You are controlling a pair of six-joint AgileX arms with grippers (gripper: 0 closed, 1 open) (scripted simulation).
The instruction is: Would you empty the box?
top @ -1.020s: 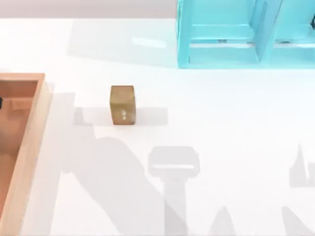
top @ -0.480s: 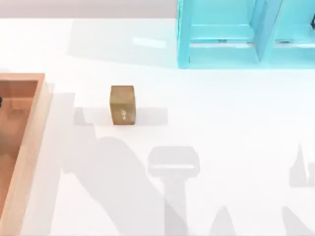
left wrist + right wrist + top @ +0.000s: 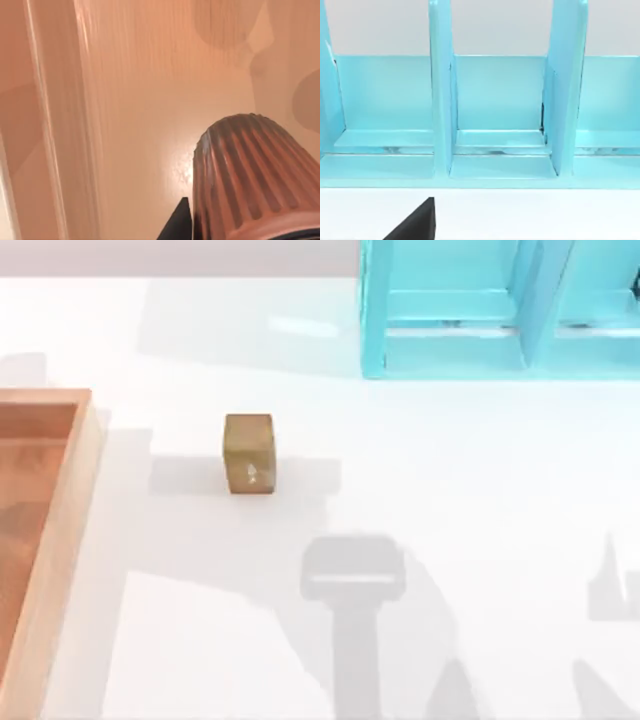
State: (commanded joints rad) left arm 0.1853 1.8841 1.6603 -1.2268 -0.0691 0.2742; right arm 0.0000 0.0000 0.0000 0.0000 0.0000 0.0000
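Note:
The box [image 3: 72, 502] lies at the table's left edge, a shallow wooden tray with a reddish floor and a tan rim. In the left wrist view its floor [image 3: 140, 100] and rim [image 3: 55, 125] lie below. A ribbed brown cup [image 3: 250, 170] hangs close under that camera. My left gripper [image 3: 235, 232] is shut on it, one dark fingertip [image 3: 177, 225] lying against its side. Round shadows fall on the floor beyond the cup. A dark part of my right gripper [image 3: 417, 225] shows low in the right wrist view, over the white table facing the shelf.
A small tan cube [image 3: 248, 453] stands on the table right of the box. A turquoise shelf unit [image 3: 500, 310] with upright dividers [image 3: 442, 100] stands at the back right. Arm shadows lie across the front of the table.
A dark bit of the left arm at the top view's left edge, over the box, has gone from view. The left arm's shadow on the table has spread and shifted right.

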